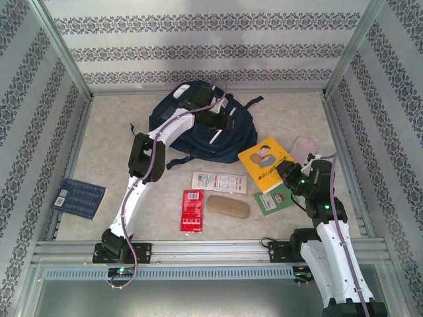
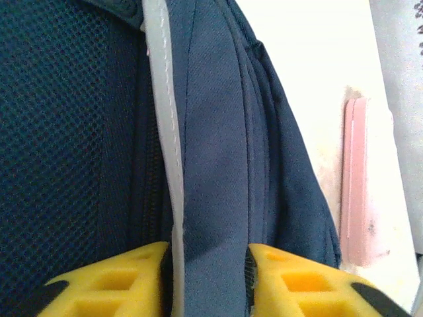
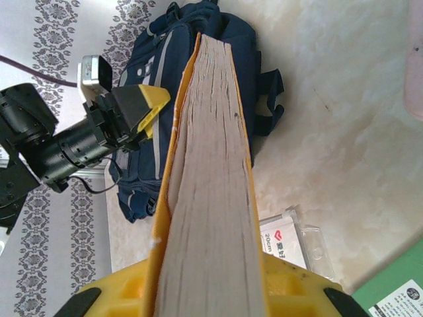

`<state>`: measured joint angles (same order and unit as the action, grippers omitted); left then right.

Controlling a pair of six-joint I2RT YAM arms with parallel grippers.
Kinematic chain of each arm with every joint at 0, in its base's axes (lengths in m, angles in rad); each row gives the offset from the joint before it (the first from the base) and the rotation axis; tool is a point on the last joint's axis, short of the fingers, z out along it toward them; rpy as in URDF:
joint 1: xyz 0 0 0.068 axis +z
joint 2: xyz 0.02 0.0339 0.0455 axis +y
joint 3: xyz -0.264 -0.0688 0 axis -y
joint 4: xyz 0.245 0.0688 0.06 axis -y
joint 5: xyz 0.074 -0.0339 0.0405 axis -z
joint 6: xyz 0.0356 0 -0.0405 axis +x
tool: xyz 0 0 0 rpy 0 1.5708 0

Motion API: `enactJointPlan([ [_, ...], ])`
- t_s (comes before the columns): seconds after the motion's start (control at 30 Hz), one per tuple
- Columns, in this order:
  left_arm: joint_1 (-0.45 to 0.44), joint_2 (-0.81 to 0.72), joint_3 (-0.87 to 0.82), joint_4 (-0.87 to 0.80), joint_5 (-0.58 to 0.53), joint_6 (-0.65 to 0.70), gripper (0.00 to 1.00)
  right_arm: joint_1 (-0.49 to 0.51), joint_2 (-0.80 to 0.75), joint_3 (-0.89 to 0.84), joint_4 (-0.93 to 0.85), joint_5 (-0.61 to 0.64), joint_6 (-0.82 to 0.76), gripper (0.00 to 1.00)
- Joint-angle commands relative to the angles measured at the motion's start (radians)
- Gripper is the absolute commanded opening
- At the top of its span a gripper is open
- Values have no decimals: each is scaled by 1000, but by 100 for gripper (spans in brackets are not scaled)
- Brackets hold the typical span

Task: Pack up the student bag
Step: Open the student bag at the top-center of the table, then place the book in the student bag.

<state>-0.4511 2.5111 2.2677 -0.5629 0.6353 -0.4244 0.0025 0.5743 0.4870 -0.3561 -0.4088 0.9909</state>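
— How far along is the packing?

— Early, I'd judge. At lower centre the red packet [image 1: 192,210], case [image 1: 228,207] and white packet [image 1: 219,181] lie loose on the table [image 1: 119,132]. So do the green booklet [image 1: 274,198] at right and the blue packet [image 1: 79,197] at far left (what the bag [image 1: 173,119] already holds is hidden).

— And the arms?

— At lower right, the right gripper [image 3: 208,281] clamps the book [image 3: 205,185], page edge aimed at the bag. The left arm stretches over the bag at upper centre, and the left gripper [image 2: 208,264] pinches a fold of its navy edge.
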Motion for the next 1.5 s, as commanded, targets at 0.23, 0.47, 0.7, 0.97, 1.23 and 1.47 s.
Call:
enactJointPlan([
  [0.23,0,-106,102,-118,-155,46,0,3,-18,92,53,27,-88,0],
  [0.47,32,-294,94,-193,-177,113,0,11,15,154,60,51,-124,0],
  [0.7,100,-377,114,-192,-29,133,0,33,174,174,197,-61,-116,0],
  [0.97,131,-376,146,-205,86,165,0,139,465,240,466,-168,-27,0],
  [1.23,130,-368,147,-172,162,166,0,217,832,436,644,-230,32,0],
  [1.47,133,-353,175,-118,225,150,0,275,1227,681,755,-354,81,0],
])
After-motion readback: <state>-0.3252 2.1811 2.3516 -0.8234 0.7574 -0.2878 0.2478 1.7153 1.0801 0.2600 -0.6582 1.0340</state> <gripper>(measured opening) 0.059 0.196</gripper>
